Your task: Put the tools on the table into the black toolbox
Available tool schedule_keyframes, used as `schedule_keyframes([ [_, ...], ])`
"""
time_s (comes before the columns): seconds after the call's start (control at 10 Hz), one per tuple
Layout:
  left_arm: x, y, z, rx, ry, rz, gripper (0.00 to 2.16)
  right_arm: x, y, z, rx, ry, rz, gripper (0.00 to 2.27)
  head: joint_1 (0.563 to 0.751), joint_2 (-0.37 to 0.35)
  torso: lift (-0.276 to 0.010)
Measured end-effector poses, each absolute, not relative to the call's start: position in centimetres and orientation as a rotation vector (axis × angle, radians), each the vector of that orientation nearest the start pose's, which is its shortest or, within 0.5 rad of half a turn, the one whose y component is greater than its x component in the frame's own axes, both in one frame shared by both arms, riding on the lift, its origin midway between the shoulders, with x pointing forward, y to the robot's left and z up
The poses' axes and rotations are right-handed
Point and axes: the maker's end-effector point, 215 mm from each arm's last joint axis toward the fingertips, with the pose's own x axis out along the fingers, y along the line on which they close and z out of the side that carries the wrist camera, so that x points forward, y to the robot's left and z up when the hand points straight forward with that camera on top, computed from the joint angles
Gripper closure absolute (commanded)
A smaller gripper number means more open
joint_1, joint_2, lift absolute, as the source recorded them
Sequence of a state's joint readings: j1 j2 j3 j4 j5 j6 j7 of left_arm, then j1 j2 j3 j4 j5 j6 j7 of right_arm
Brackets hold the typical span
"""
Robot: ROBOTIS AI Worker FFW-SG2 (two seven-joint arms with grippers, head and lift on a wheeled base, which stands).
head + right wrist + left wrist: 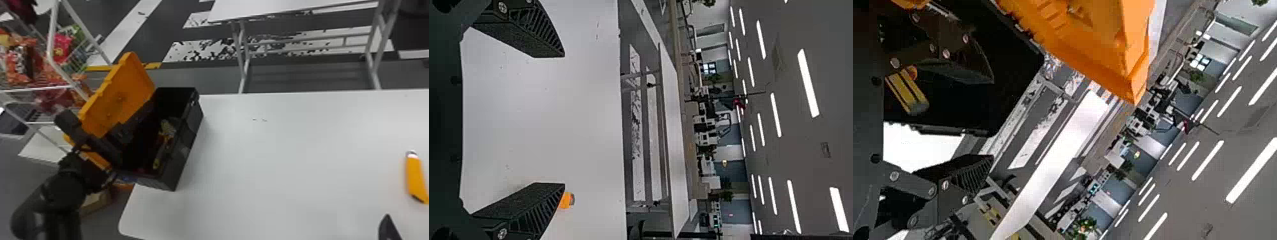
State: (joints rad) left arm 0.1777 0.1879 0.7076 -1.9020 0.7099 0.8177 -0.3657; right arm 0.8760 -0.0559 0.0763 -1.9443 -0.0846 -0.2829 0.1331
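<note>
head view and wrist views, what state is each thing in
black toolbox, open, tools inside
orange lid, raised
orange tool, lying on the table
left pincer, open
right pincer, open

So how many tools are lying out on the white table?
1: an orange tool, on the white table well to the right of the black toolbox. Others could be hidden behind the box.

Black toolbox [191, 132], orange lid [124, 89], white table [271, 159], yellow-orange tool [416, 178] with silver tip, white-striped grey floor [162, 28]
</note>
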Motion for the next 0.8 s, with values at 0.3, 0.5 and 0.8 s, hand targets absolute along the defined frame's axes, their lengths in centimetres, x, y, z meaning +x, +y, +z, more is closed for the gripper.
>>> schedule_keyframes([
  [0.3, 44.1, 41.8, -32.8, -0.376, 0.124, -0.019, 0.04, 30.1, -19.2, -44.3, 0.109, 0.234, 0.146, 0.09, 0.695, 0.350, -0.075],
  [0.5, 42.5, 38.4, -33.4, -0.286, 0.085, -0.032, 0.04, 31.1, -21.1, -45.0, 0.115, 0.279, 0.115, 0.09, 0.695, 0.272, -0.075],
  [0.8, 40.4, 35.6, -34.4, -0.181, 0.058, -0.040, 0.04, 32.8, -23.1, -46.2, 0.112, 0.342, 0.083, 0.09, 0.695, 0.204, -0.075],
])
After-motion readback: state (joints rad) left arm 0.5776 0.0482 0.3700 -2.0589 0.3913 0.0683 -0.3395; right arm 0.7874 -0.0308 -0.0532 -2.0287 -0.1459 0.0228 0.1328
